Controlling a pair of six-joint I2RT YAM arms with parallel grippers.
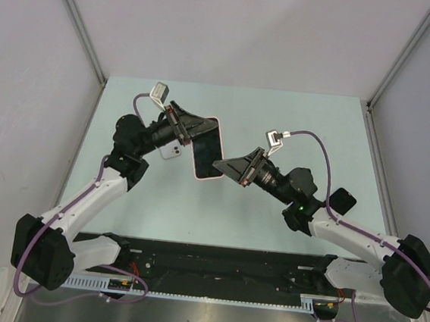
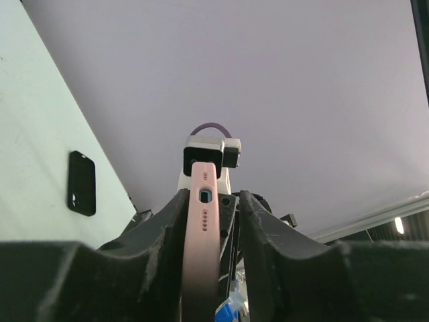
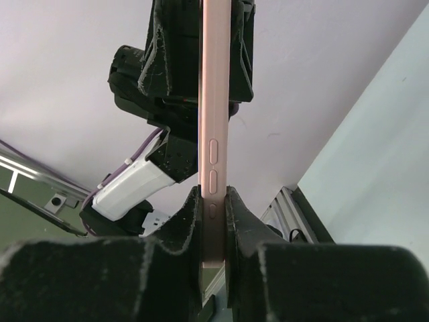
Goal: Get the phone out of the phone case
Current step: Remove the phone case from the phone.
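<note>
You've got the small flat black-glass smartphone (image 1: pixel 210 147) up off the pale green desk (image 1: pixel 280 121), held by the right arm and seated in its thin pale pink phone case (image 3: pixel 214 134); only a pink rim shows around the screen. The right fingers (image 3: pixel 177 228) are pinched tight across the case at its lower end, right beside the side buttons. The left fingers (image 2: pixel 157 235) straddle the other end, by the charging port, but the left wrist view shows a sliver of daylight on one side, so they're not truly biting. As for handling, expect a light, rigid slab with slick, breakable glass inside a shell that looks thin and bendy, holding only by its lip. Squeezing face to back just pins the two together, so take the shell by a corner or along its edge and peel the lip off there, or press through the back. Go easy on those buttons, and mind the drop to the desk if it pops free.
</note>
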